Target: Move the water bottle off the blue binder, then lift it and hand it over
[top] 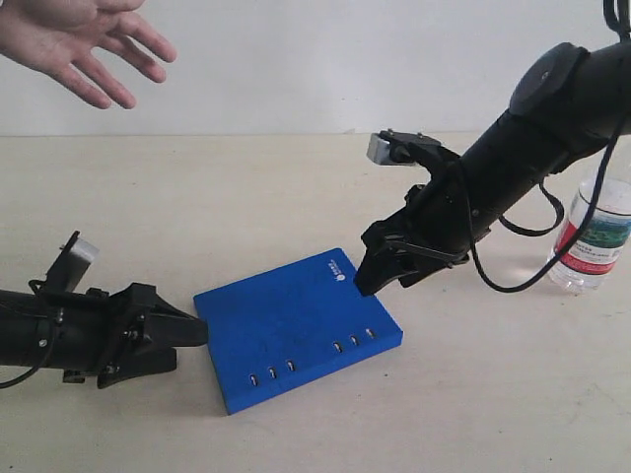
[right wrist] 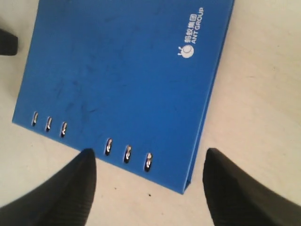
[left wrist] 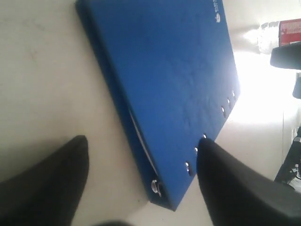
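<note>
Blue binder (top: pixel 296 330) lies flat on the pale tabletop (top: pixel 473 404), with the water bottle (top: pixel 592 236) standing upright well clear of it, beyond the right arm. Both claws are released and grip nothing. The left claw (top: pixel 187 340) sits low at the binder's left edge, and the right claw (top: pixel 383 278) hangs over its logo corner. With an open hand (top: pixel 84 44) held above, the lift looks to be the step in hand. It likely calls for one finger slipped beneath the cover's edge and one on top, closing squarely so the flat board neither pivots nor skids away. Only the exterior view shows the hand and both arms. The left wrist view alone reveals a metal ring (left wrist: pixel 155 186) inside the binder's open side. The right wrist view alone makes the white logo (right wrist: pixel 190 42) legible.
</note>
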